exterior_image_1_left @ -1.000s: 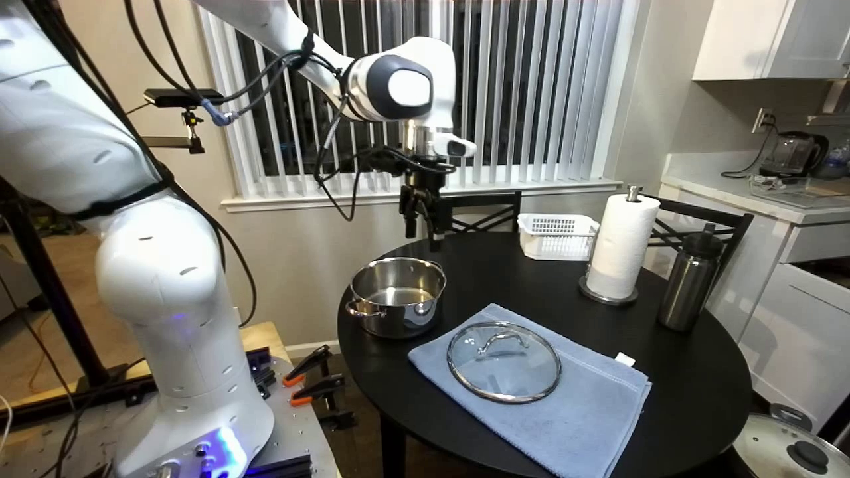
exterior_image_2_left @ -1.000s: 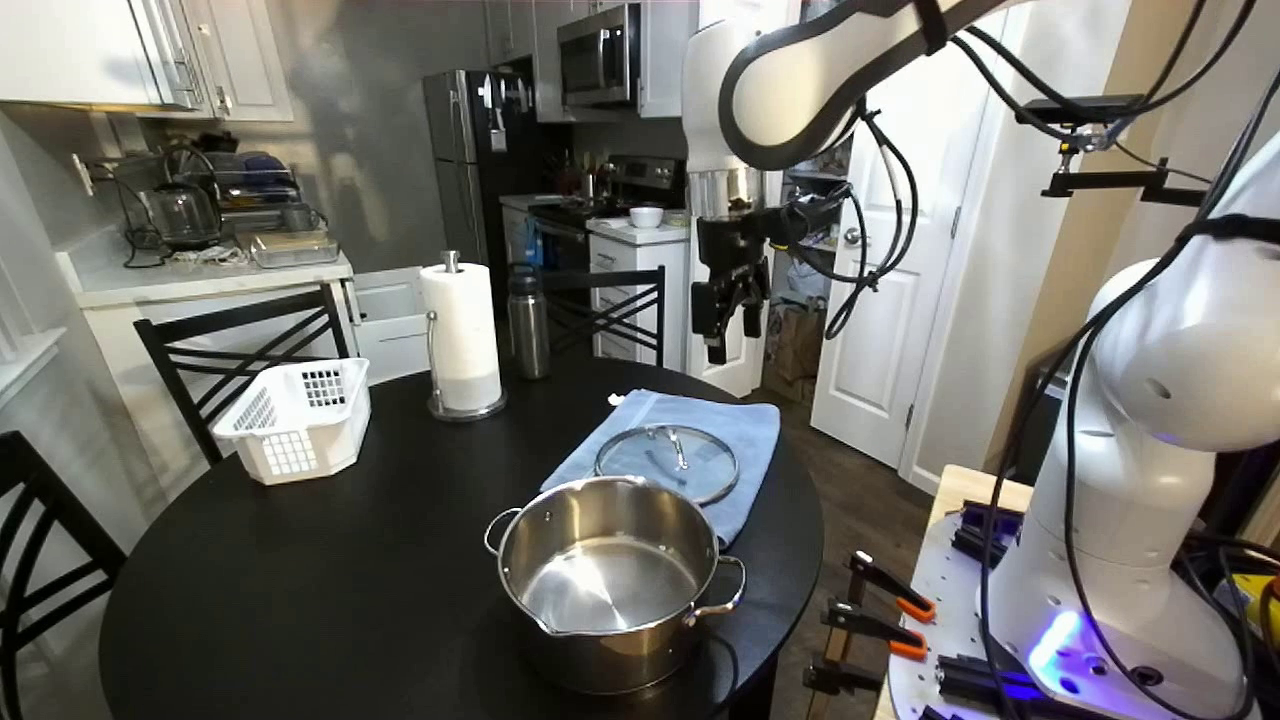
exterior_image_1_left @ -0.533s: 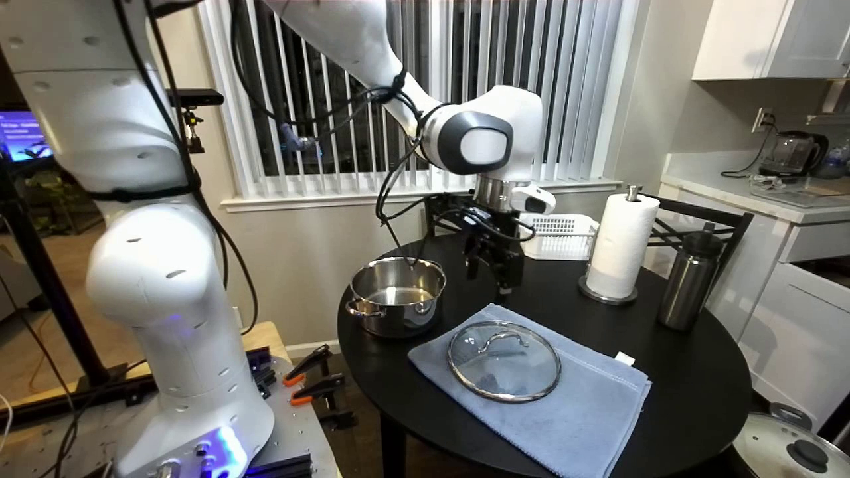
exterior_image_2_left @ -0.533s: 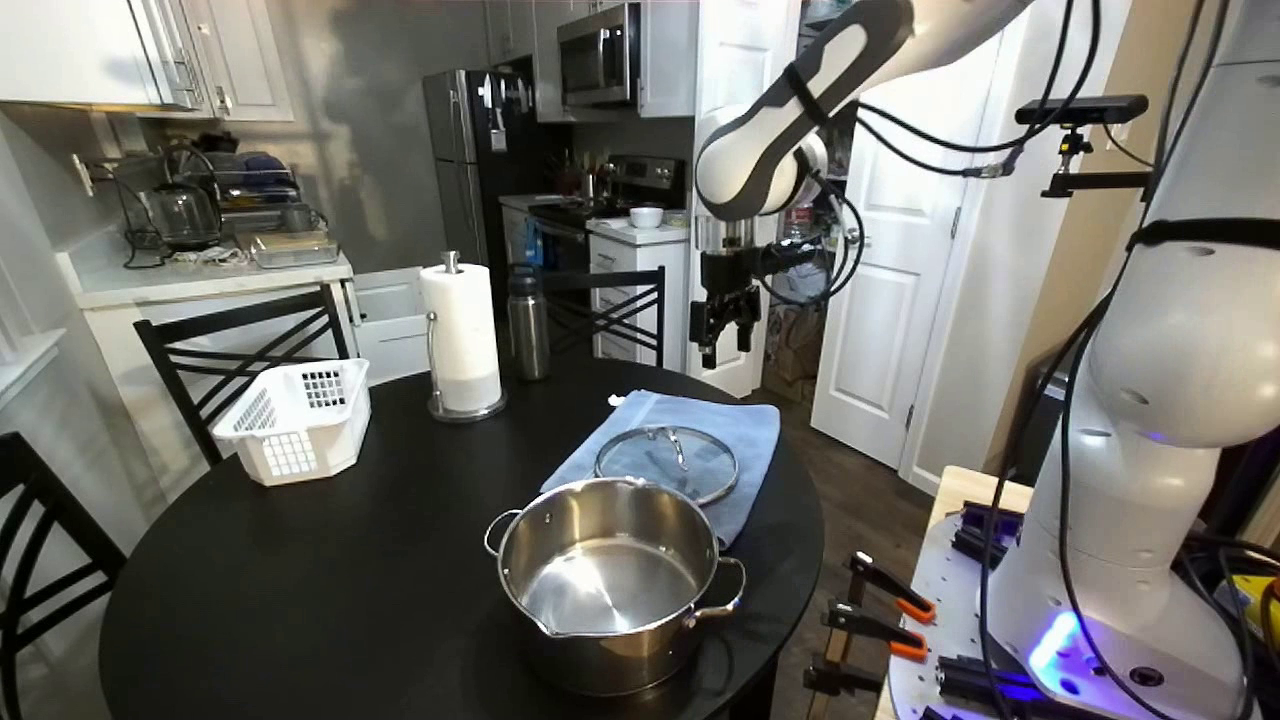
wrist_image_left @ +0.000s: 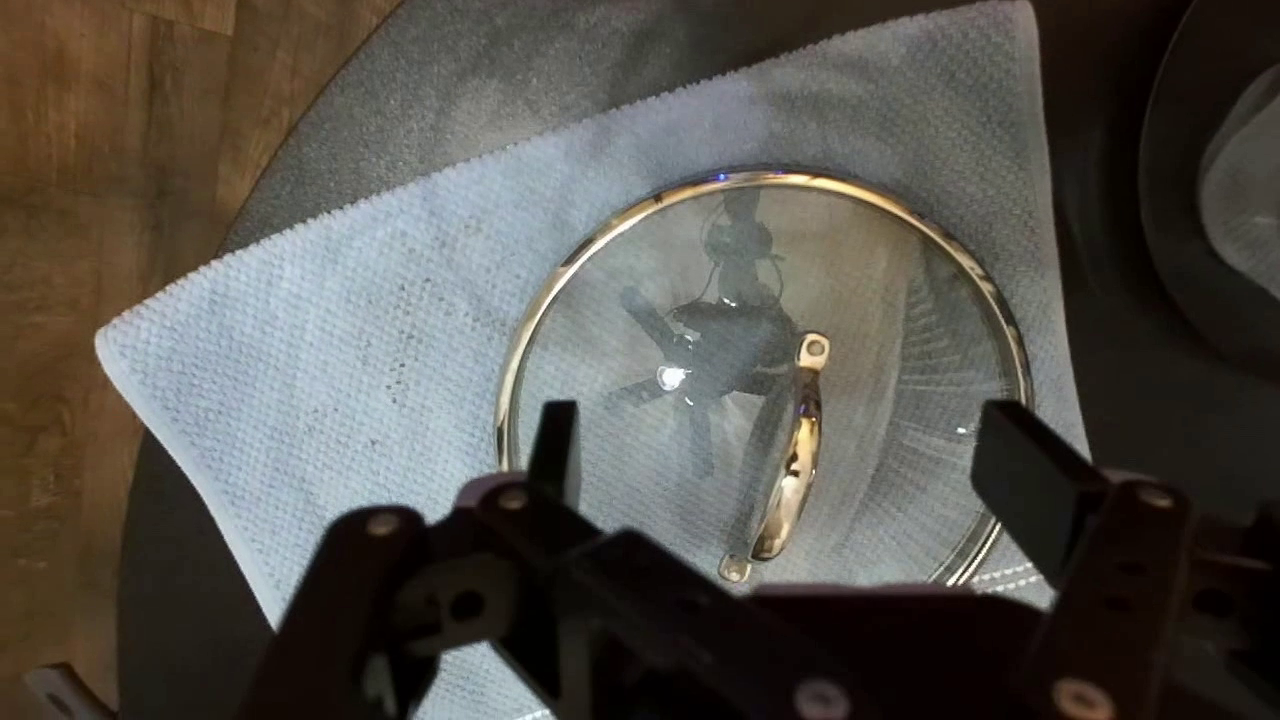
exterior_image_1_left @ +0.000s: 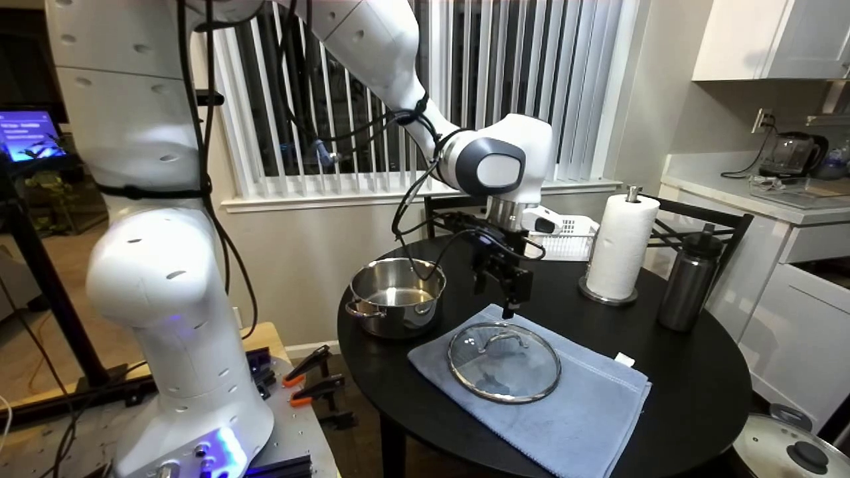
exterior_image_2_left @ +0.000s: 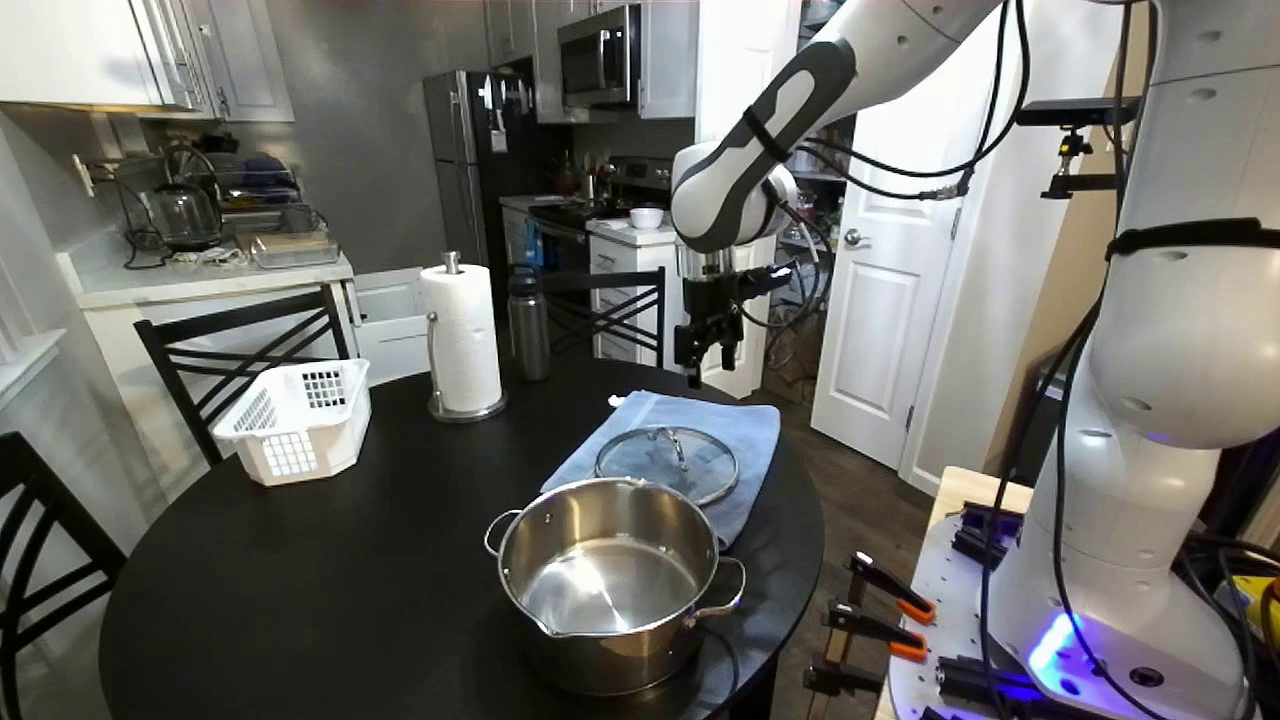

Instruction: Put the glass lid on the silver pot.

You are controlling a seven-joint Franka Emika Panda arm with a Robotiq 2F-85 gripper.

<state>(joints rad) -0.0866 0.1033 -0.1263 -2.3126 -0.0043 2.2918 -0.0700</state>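
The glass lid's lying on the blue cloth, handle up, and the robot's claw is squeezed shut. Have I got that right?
Not quite: the gripper is open, its fingers well apart, as the wrist view shows. The glass lid does lie on the blue cloth, handle up.

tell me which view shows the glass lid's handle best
The wrist view: it looks down on the metal handle up close, both fixing ends in sight. Both exterior views show it smaller and more obliquely, arched over the glass lid.
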